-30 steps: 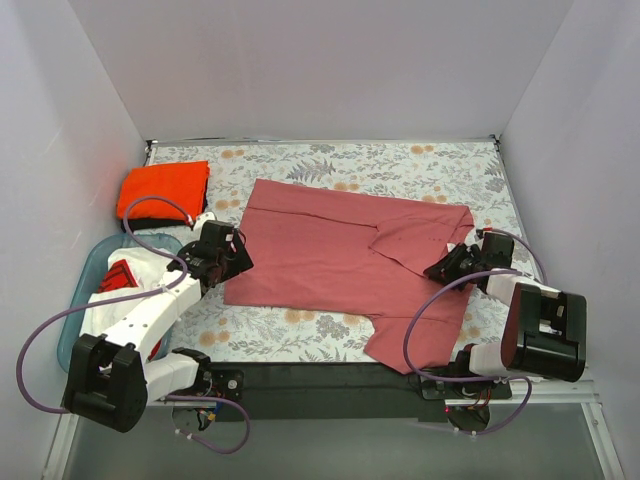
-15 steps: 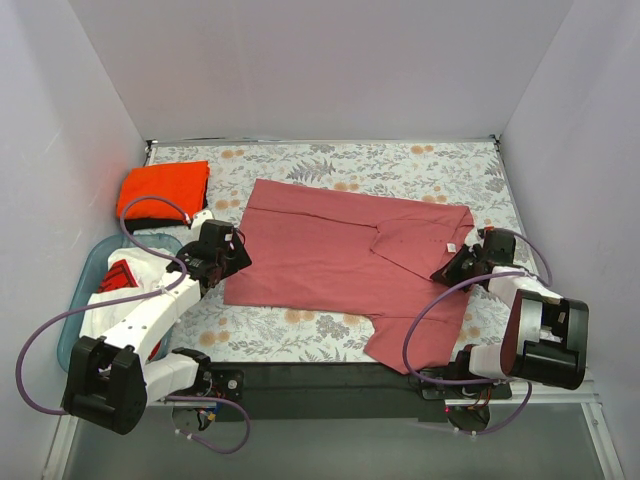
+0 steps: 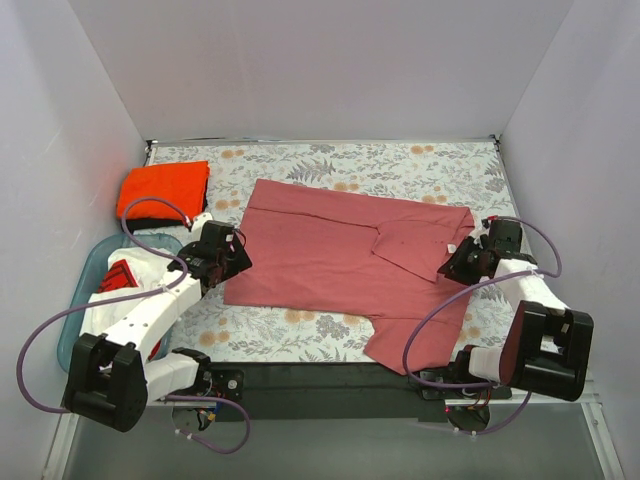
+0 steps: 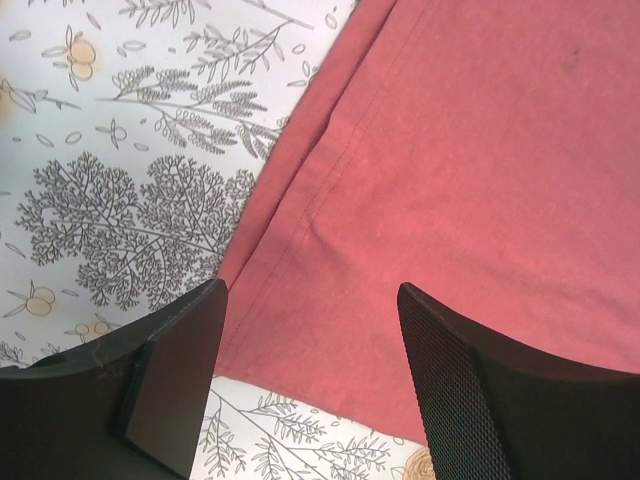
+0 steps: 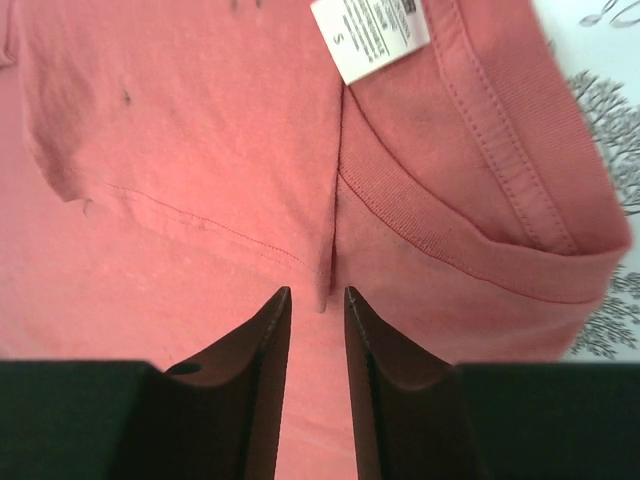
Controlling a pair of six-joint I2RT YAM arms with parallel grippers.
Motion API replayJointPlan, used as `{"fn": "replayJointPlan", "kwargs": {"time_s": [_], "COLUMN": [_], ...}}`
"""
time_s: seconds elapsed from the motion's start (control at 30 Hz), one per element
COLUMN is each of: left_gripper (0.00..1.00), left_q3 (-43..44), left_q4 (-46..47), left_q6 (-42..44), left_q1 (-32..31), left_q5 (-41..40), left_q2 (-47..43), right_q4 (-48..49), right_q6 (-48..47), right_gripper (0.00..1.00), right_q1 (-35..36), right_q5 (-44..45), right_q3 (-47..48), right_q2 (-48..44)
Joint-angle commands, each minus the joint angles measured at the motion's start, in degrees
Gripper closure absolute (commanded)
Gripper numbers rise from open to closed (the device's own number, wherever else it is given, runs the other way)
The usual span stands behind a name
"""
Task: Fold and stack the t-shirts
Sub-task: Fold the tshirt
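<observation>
the right gripper [image 3: 448, 268] has slid a little to the right along the collar end of the rose-red t-shirt [image 3: 320, 250]. its forearm has swung outward, and its elbow block now sits nearer the table's [image 3: 330, 165] near edge.

Three t-shirts — rose-red [image 3: 330, 250], orange [image 3: 165, 187], black [image 3: 145, 222] — one bin [image 3: 72, 318].

The rose-red t-shirt [image 3: 330, 255] is plain, its label [image 5: 370, 35] white. The orange t-shirt [image 3: 165, 187] is bright, the black t-shirt [image 3: 150, 222] plain. The worktop [image 3: 400, 165] is white, patterned with grey foliage and orange fruits.
</observation>
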Motion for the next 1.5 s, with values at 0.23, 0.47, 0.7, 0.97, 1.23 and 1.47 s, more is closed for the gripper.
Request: {"fn": "replayJointPlan", "kwargs": {"time_s": [0.23, 0.47, 0.7, 0.97, 1.23, 1.47], "left_gripper": [0.33, 0.34, 0.34, 0.34, 0.34, 0.34], "left_q3": [0.5, 0.23, 0.5, 0.67, 0.76, 0.5], "left_q4": [-3.87, -2.11, -1.76, -1.5, -1.32, -1.67], "left_q6": [-2.57, -2.57, -2.22, -2.04, -2.04, -2.04], "left_q1": [0.13, 0.13, 0.13, 0.66, 1.36, 1.72], "left_q5": [0.05, -1.27, -3.46, -4.7, -4.96, -4.09], "left_q2": [3.12, 4.0, 4.09, 5.05, 6.63, 7.52], "right_q4": [-5.34, 1.16, 7.66, 11.89, 12.24, 6.98], "right_q6": [-4.2, -2.27, -1.56, -4.72, -7.8, -8.85], "right_gripper": [0.64, 0.62, 0.62, 0.63, 0.63, 0.62], "right_q1": [-0.11, 1.37, 6.29, 8.32, 8.32, 8.32], "right_q5": [6.57, 2.18, 2.27, 2.09, 4.64, 4.2], "right_q3": [2.35, 7.09, 12.19, 22.1, 34.15, 50.06], "right_q2": [-4.02, -0.24, 7.84, 23.39, 37.35, 45.29]}}
